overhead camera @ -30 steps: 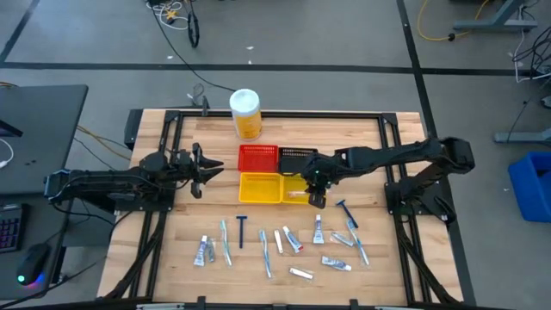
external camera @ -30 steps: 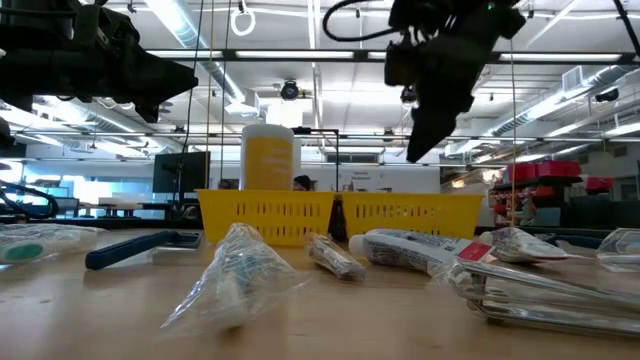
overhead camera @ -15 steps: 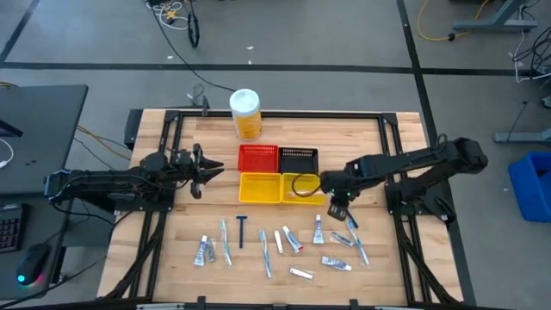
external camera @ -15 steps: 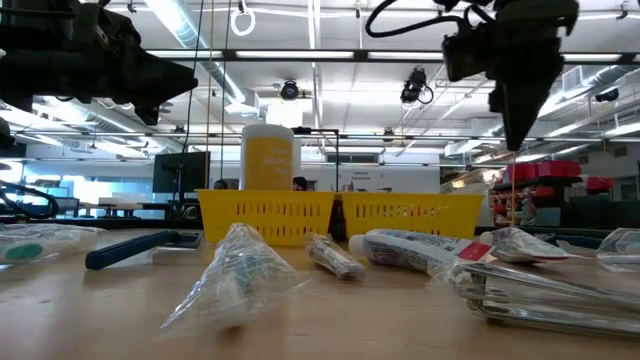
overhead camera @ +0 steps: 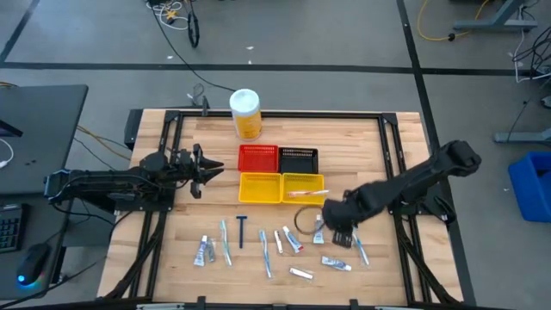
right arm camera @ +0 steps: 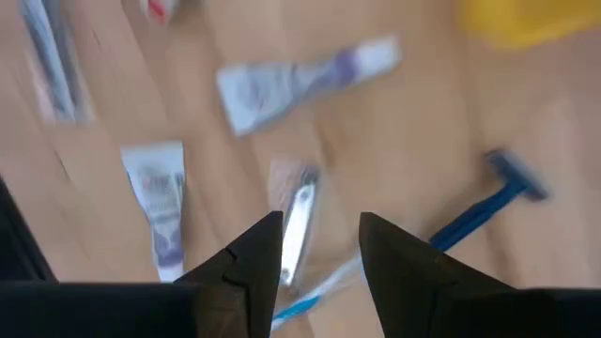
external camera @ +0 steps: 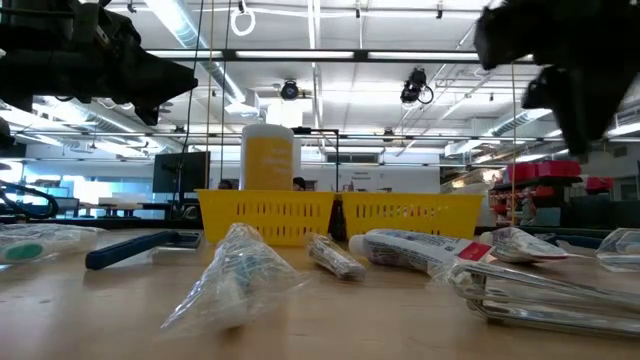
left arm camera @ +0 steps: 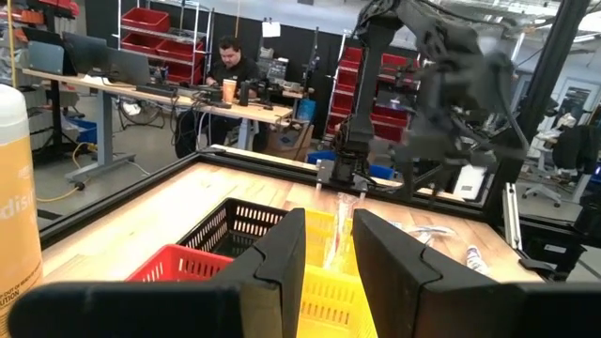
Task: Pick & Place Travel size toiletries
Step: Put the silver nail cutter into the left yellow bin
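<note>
Two arms split roles: right gripper [overhead camera: 337,234], jaws apart and empty, hovers over loose toiletries [overhead camera: 284,241] below the yellow basket [overhead camera: 261,188], presumably choosing one; left gripper [overhead camera: 209,165] waits beside it, jaws slightly apart.

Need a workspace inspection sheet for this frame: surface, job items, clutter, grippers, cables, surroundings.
Surface: wooden slatted table, flat, inside a black frame.
Job's things: small tubes, wrapped toothbrushes and blue-handled razors lie loose along the table's near side; one pale item lies in the right yellow mesh basket.
Clutter: tall yellow canister with white lid; red mesh basket, black mesh basket and left yellow mesh basket, grouped mid-table.
Grippers: right gripper open, empty, over the loose toiletries; left gripper open, empty, parked beside the baskets.
Cables: black loop at the right wrist; cords on the floor.
Surroundings: seated person at a desk; red bins on shelves.
</note>
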`<state>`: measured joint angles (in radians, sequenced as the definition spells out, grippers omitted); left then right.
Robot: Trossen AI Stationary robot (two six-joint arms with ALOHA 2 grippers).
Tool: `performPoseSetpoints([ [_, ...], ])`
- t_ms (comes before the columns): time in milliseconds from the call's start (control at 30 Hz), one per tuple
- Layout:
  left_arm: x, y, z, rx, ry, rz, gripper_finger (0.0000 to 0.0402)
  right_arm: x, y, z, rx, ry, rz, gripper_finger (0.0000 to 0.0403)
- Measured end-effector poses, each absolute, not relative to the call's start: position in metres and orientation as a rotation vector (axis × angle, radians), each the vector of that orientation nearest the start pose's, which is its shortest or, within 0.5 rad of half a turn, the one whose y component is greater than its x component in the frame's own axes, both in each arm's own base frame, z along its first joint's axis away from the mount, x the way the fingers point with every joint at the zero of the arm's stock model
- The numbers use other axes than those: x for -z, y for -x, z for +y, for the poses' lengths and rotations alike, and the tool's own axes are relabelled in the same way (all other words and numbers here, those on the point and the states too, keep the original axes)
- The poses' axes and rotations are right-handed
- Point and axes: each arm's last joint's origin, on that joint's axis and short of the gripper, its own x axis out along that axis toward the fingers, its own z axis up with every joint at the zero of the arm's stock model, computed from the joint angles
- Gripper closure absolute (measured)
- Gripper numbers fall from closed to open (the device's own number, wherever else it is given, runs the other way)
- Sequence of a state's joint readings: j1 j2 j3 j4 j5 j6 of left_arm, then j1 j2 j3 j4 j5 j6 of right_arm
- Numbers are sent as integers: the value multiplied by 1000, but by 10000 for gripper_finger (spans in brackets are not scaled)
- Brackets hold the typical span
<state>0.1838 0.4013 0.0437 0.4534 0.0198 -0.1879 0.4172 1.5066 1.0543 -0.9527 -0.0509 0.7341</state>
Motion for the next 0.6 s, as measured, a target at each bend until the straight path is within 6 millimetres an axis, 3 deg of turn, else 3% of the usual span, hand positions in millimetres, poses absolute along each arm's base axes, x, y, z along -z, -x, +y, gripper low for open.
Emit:
performPoseSetpoints([
  [233, -186, -122, 22, -156, 178, -109, 302, -187, -244, 137, 207, -331, 1546, 252],
  [600, -186, -122, 22, -155, 195, -111, 302, -155, -256, 139, 237, -322, 1629, 245],
])
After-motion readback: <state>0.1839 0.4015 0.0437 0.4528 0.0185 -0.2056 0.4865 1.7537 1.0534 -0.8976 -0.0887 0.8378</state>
